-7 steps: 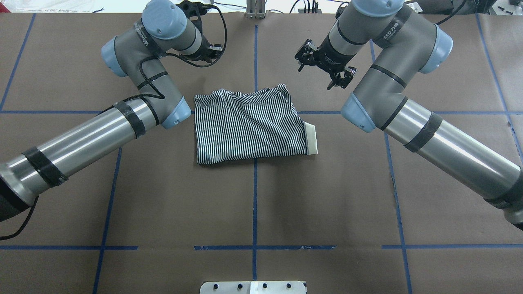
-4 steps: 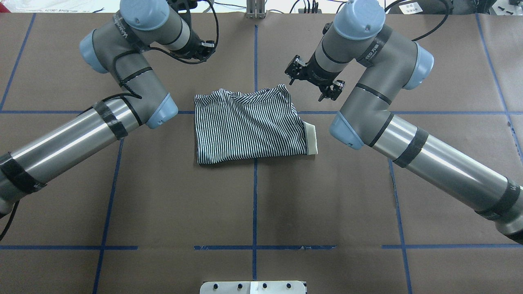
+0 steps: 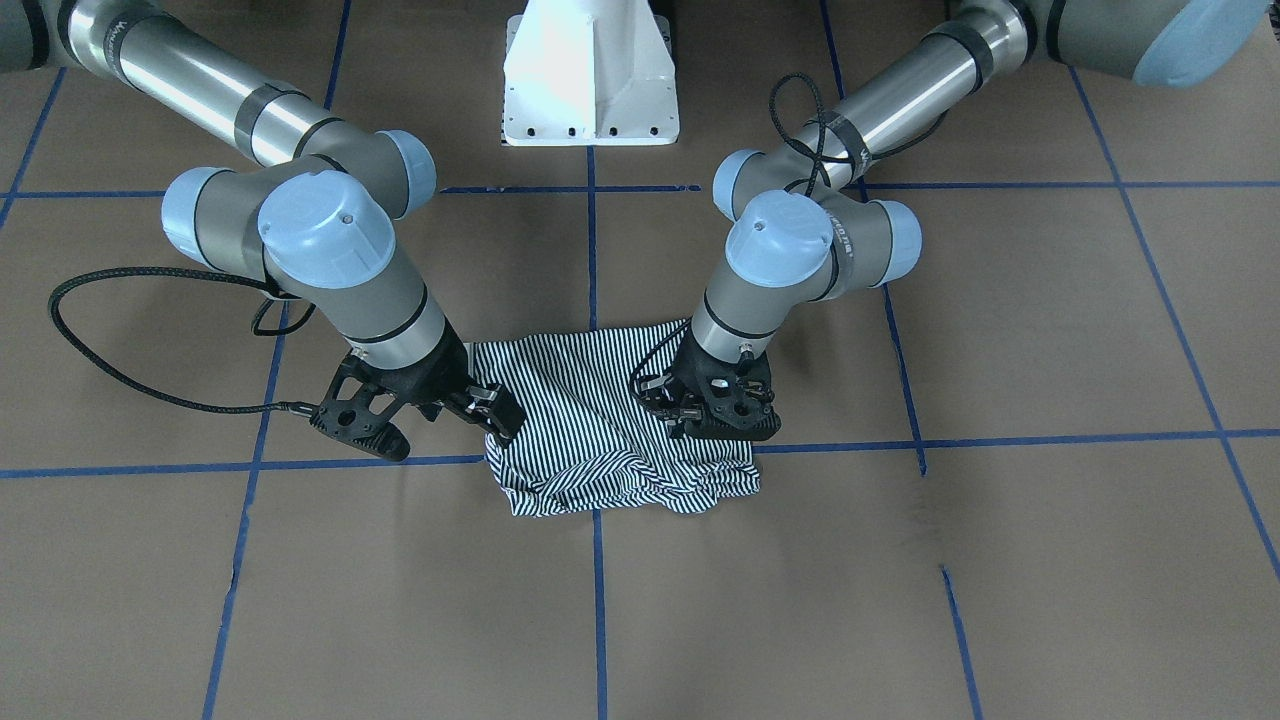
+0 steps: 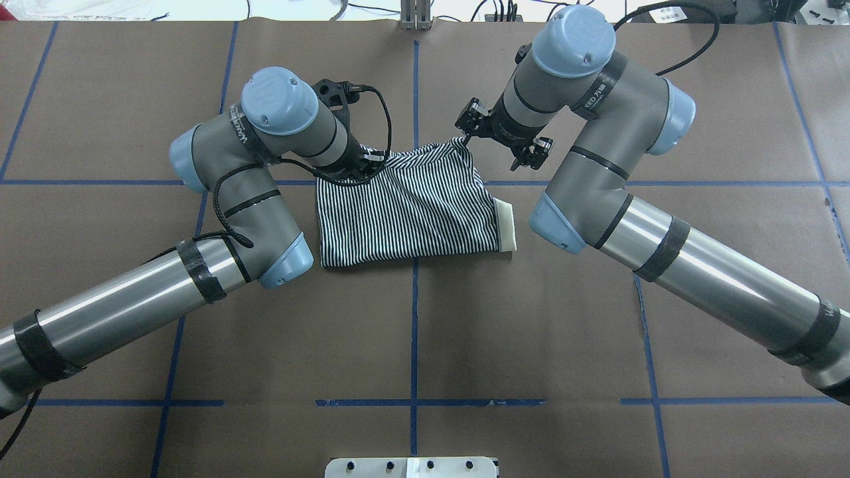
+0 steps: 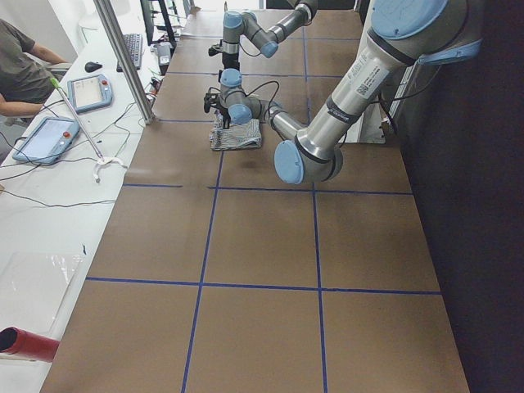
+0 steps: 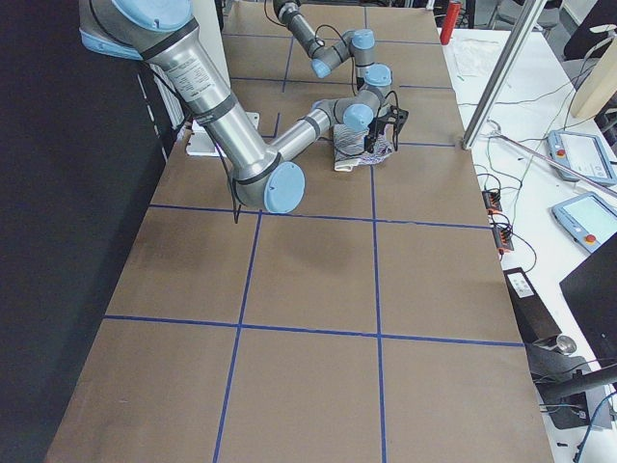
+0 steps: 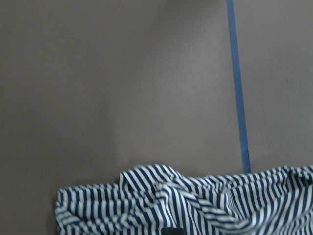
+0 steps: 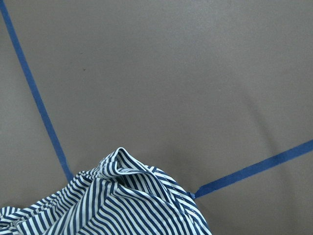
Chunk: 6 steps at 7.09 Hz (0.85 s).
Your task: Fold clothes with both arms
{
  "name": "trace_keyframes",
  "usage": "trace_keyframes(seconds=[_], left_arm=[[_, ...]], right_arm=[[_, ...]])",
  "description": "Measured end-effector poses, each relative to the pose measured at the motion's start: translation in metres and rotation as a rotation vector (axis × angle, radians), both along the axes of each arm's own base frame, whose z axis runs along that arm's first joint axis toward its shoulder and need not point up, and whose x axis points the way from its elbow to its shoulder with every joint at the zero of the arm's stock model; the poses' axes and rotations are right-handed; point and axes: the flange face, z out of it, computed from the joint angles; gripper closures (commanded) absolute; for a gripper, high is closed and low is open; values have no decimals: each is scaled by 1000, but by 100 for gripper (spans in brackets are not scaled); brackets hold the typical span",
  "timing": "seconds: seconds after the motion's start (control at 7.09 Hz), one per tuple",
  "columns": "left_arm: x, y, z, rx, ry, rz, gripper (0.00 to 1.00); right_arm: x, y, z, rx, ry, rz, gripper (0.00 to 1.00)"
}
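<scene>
Shirt (image 4: 412, 209) lies part-folded mid-tabletop (image 4: 531, 332), soft, light, sure to sag and crumple when lifted. Both claws sit at its far corners: the left claw (image 4: 362, 167) shut over the fabric, the right claw (image 4: 465, 136) wide open near the corner, not holding it; whether the left truly has hold of the shirt, I cannot tell. Best holds: those bunched corners. No containers here.

Shirt (image 4: 408, 212): thin navy-and-white stripes, cream band (image 4: 507, 227) at 1 edge. Table (image 4: 531, 332): brown, with a blue tape grid (image 4: 414, 345). The 2 arms (image 4: 119, 312) are grey and silver with light-blue joint caps (image 4: 279, 99), black bands, cables and grippers; pedestal (image 3: 590, 75) white.
</scene>
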Motion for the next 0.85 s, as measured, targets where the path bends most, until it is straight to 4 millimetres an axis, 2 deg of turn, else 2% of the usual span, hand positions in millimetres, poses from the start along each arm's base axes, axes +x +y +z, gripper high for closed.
trace_keyframes(seconds=[0.14, 0.28, 0.42, 0.71, 0.85], left_arm=[[1, -7, 10, 35, -34, -4, 100], [-7, -23, 20, 80, -72, -19, 100], [-22, -42, 29, 111, -103, -32, 100], [-68, -90, 51, 160, -170, -57, 100], [-87, -105, 52, 175, -182, -70, 100]], right_arm=[[0, 0, 0, -1, 0, 0, 0], [0, 1, 0, -2, 1, 0, 0], [1, 2, -1, 0, -1, 1, 0], [2, 4, -3, 3, -5, 0, 0], [0, 6, -4, 4, -5, -2, 0]])
